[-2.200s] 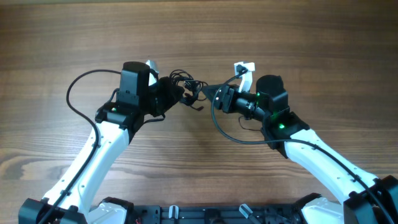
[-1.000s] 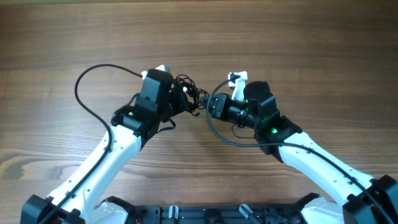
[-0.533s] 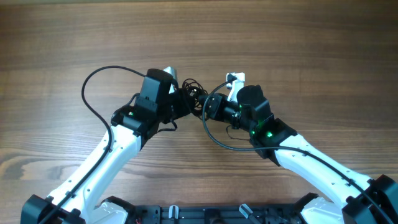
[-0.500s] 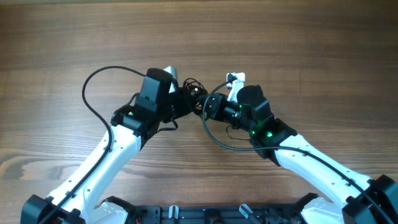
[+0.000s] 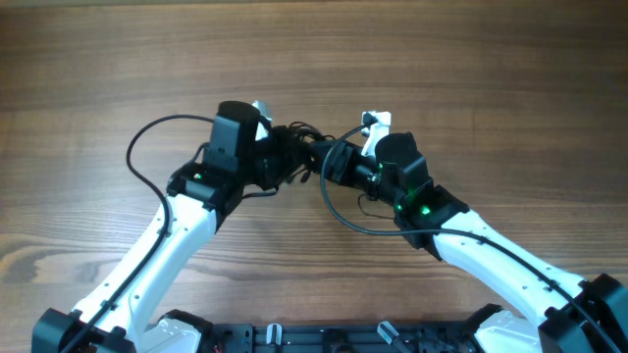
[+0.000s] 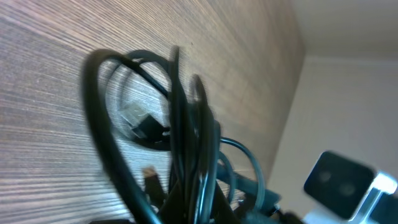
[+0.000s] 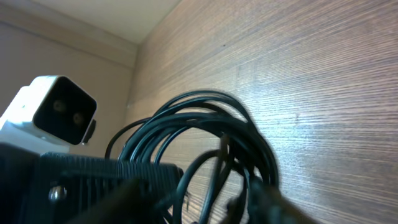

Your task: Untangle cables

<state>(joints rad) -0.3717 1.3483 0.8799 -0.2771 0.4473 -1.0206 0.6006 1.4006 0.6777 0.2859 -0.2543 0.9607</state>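
Here, the cables (image 5: 302, 139) are shown as one small dark tangle near the middle of the table (image 5: 471, 59), lying directly between the two grippers. In the left wrist view the cables (image 6: 180, 137) are seen as several overlapping loops standing over the wood grain, with a small plug end (image 6: 146, 130) framed inside the largest loop. The strands are gathered downward into the left gripper (image 5: 287, 157), which is clamped tight on the bundle. The right gripper (image 5: 329, 165) is brought up against the opposite side of the tangle. Its fingers are blurred and mostly hidden behind the loops (image 7: 205, 124) in the right wrist view, so whether they are spread or closed cannot be told. Each arm's thicker black lead (image 5: 137, 162) is seen arching out to the side – the right one passing close beside the thin cords.
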